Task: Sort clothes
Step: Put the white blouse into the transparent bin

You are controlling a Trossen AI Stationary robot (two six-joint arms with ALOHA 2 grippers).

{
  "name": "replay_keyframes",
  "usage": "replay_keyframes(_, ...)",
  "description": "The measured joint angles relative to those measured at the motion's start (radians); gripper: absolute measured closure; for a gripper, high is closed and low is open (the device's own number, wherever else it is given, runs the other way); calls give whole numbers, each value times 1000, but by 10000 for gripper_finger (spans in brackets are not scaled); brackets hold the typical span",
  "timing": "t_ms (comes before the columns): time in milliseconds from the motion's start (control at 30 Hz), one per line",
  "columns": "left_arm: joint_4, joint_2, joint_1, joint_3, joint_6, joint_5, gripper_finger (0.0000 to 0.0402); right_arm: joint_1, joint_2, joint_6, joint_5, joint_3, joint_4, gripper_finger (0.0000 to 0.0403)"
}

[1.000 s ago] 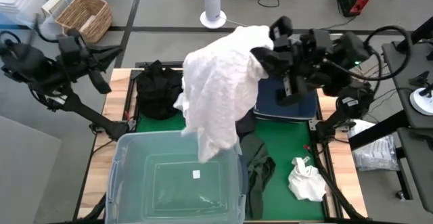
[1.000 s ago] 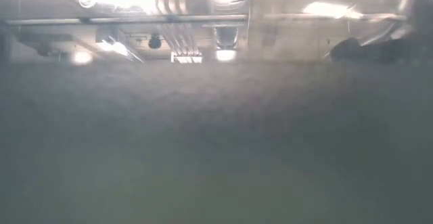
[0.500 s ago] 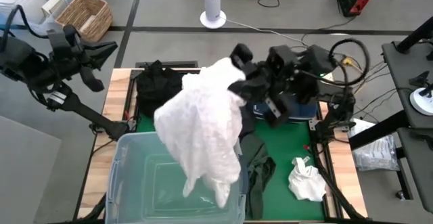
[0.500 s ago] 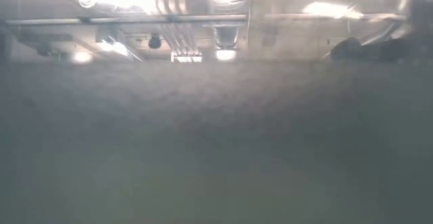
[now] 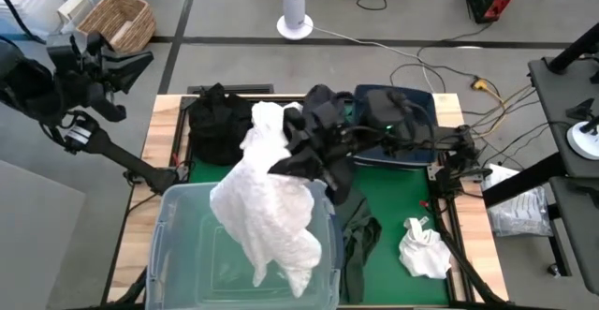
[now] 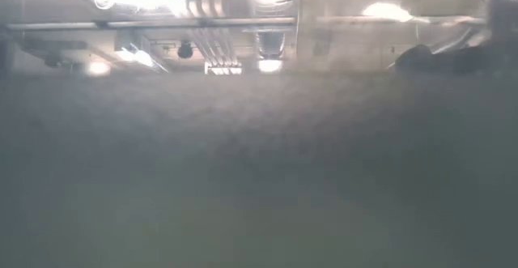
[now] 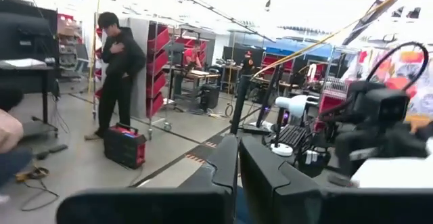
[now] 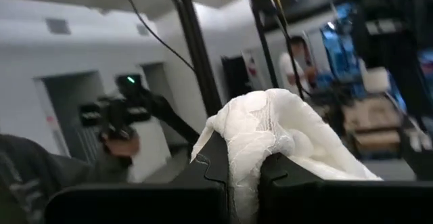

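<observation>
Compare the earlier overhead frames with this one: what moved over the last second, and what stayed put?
The right tool, shut on the white garment, swung from over the dark blue bin toward the clear tub; the garment now hangs into it. The left tool stayed shut, raised off the table's left side. The black pile, olive garment and small white garment stayed put.

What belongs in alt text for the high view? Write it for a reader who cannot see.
The right pincer, shut on a white garment, dangles it over a clear plastic tub at the table's near edge. Dark clothes lie behind, an olive garment and a small white garment beside it. The left pincer waits off the table, shut.
</observation>
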Motion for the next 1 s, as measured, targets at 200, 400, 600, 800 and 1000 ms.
replay_keyframes(200,0,-6,0,0,-4,41,401,0,7,-17,34,-2,-111,391)
replay_keyframes(400,-5,-18,0,0,3,41,401,0,23,-16,36,-1,-210,391)
replay_keyframes(600,-44,-40,0,0,2,41,401,0,40,28,36,-1,-333,390)
replay_keyframes(800,-75,-62,0,0,-7,40,401,0,63,76,36,-1,-426,390)
replay_keyframes(1000,-115,-70,0,0,-10,41,401,2,81,116,36,0,-543,390)
